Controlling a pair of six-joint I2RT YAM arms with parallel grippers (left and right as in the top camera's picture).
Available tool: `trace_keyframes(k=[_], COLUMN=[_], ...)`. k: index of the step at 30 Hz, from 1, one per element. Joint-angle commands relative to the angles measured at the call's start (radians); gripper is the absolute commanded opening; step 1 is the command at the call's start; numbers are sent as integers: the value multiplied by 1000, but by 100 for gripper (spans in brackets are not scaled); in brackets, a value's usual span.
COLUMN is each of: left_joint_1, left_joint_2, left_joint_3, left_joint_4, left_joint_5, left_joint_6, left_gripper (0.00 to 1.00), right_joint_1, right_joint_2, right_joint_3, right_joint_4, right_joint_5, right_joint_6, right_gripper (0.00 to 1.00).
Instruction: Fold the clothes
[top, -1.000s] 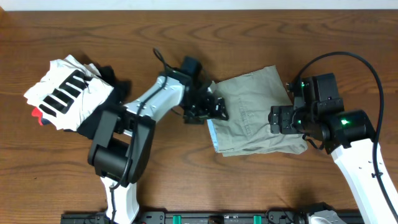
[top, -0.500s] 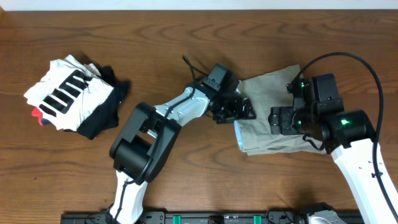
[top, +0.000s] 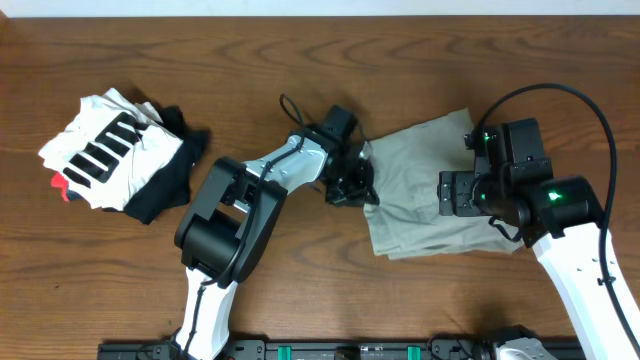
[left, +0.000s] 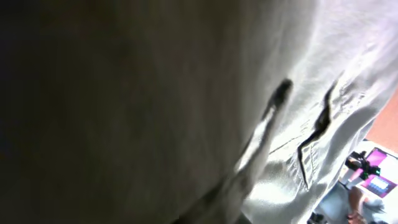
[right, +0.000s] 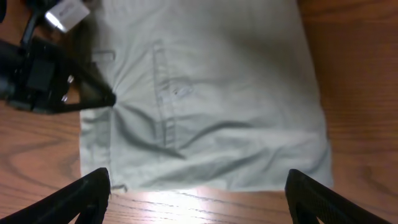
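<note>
shorts (left: 186, 93) blurred, black garment (top: 165, 185) half-covered

On my counter (top: 300, 60) the shorts (top: 430, 195) lie flat, right of the middle. My left hand (top: 352, 186) meets their left edge, its tip pinched into the cloth there. My right hand (top: 452, 192) hangs over their right half, fingers spread above the cloth. Far to the left, well apart from the shorts, a striped garment (top: 105, 150) lies on top of a black garment (top: 165, 185).
</note>
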Motion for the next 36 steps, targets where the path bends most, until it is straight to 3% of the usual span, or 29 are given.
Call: trace_keyframes(k=[1, 3, 7, 11, 18, 25, 29, 36], left_joint_1=[-38, -44, -24, 22, 126, 155, 154, 146], left_joint_2=[25, 25, 18, -27, -190, -242, -236, -191], left_joint_3=[-22, -22, -19, -18, -18, 1, 9, 9], left_joint_4=[-47, -29, 5, 1, 31, 158, 213, 386], left_joint_5=[-33, -37, -37, -37, -180, -216, -238, -241], left_joint_6=[18, 18, 22, 91, 227, 525, 652, 689], left_gripper=[6, 14, 69, 100, 98, 98, 98, 98], right_joint_1=[-8, -23, -90, -166, -240, -241, -241, -241], right_joint_2=[0, 3, 6, 6, 6, -11, -51, -71], right_joint_3=[3, 2, -4, -20, -124, -357, -472, -566], right_joint_4=[-10, -37, -126, -154, -151, -23, 48, 149], right_joint_5=[29, 40, 122, 77, -66, -261, -276, -279], right_joint_6=[38, 97, 264, 280, 338, 406, 472, 503], right_gripper=[88, 88, 91, 92, 92, 92, 92, 90])
